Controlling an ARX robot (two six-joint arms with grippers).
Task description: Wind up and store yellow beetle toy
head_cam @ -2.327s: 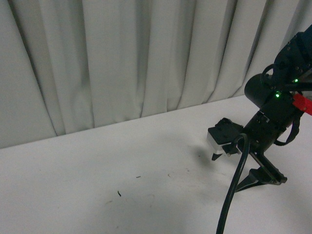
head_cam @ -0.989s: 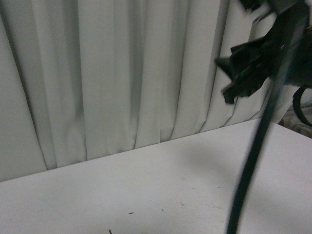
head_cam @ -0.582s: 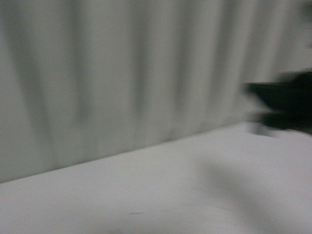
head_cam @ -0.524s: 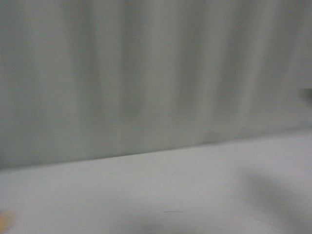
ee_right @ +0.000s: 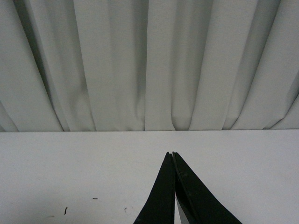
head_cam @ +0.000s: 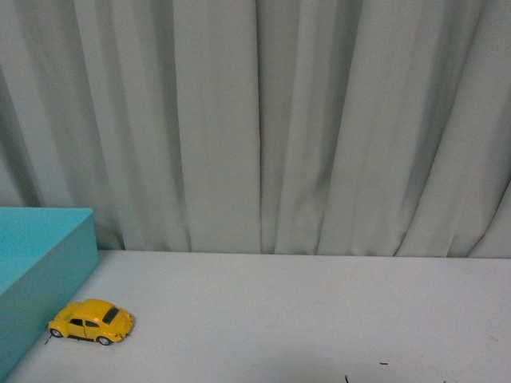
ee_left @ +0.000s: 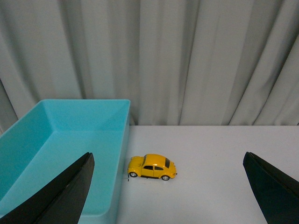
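The yellow beetle toy [head_cam: 91, 321] stands on its wheels on the white table at the front view's lower left, its nose almost against the side of a turquoise box [head_cam: 36, 275]. In the left wrist view the yellow beetle toy [ee_left: 152, 167] sits ahead of my left gripper [ee_left: 169, 186], whose black fingers [ee_left: 65, 196] are spread wide apart with nothing between them. My right gripper [ee_right: 172, 155] points at bare table with its two fingers pressed together, holding nothing. Neither arm shows in the front view.
The turquoise box [ee_left: 60, 149] is open-topped and looks empty, standing left of the car. A grey pleated curtain [head_cam: 263, 120] closes off the back of the table. A few small dark specks [ee_right: 65, 210] lie on the white table top [ee_right: 84, 163].
The front view has swung left with heavy blur; the right arm that filled its right side has gone out of it, and the box and yellow car have come into it.
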